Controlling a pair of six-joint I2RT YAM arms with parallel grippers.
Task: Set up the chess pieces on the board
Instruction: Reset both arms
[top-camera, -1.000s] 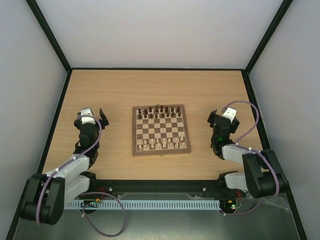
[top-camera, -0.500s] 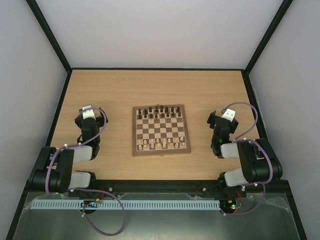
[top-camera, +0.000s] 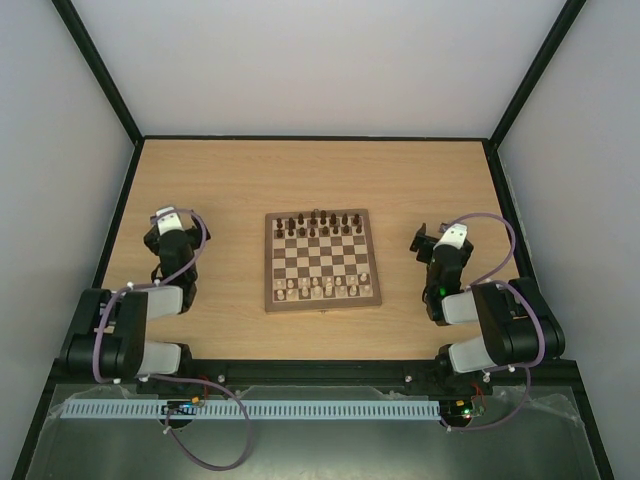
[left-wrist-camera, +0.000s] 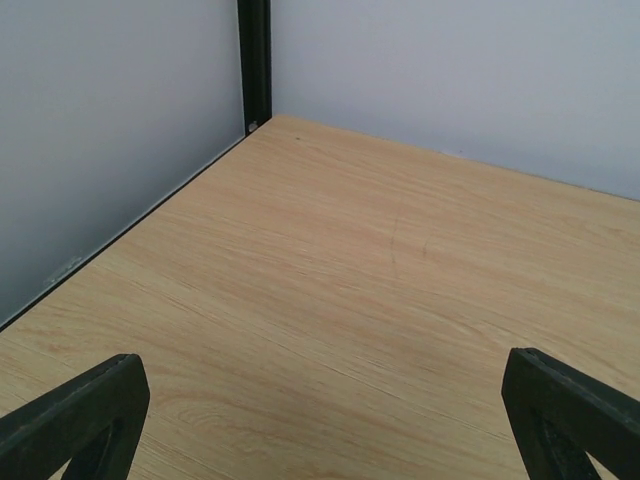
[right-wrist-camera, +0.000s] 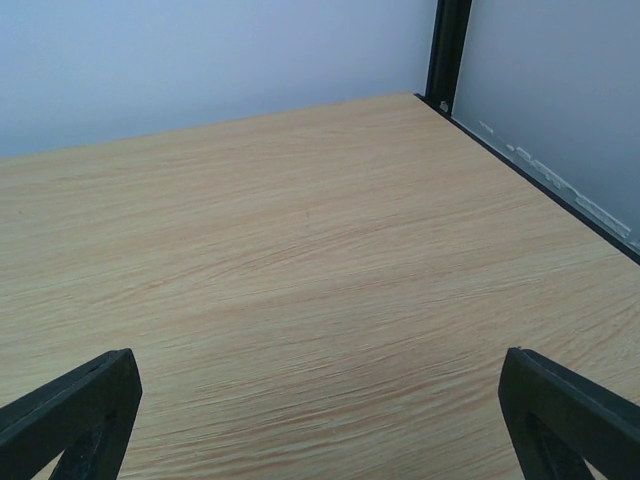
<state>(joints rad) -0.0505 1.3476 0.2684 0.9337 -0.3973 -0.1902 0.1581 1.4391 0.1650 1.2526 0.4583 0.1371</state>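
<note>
The board (top-camera: 322, 262) lies flat in the middle of the table. Dark chess pieces (top-camera: 318, 226) stand along its far rows and pale chess pieces (top-camera: 318, 290) along its near rows. My left gripper (top-camera: 175, 225) sits well to the left of the board, open and holding nothing. My right gripper (top-camera: 437, 240) sits off the board's right side, also open and holding nothing. In the left wrist view the left gripper (left-wrist-camera: 320, 430) shows only bare wood between its dark fingertips (left-wrist-camera: 80, 410). The right gripper (right-wrist-camera: 320, 420) likewise spans bare wood in its wrist view. Neither wrist view shows the board.
The light-wood tabletop (top-camera: 230, 180) is fenced by black frame rails and pale walls (top-camera: 320, 60). The left wrist view faces the far left corner post (left-wrist-camera: 255, 60); the right wrist view faces the far right corner post (right-wrist-camera: 447, 50). Both arms are folded near their bases.
Both arms have shifted at the elbows over the last second. The left gripper drifted left and the right gripper dropped slightly nearer. Both stayed open.
</note>
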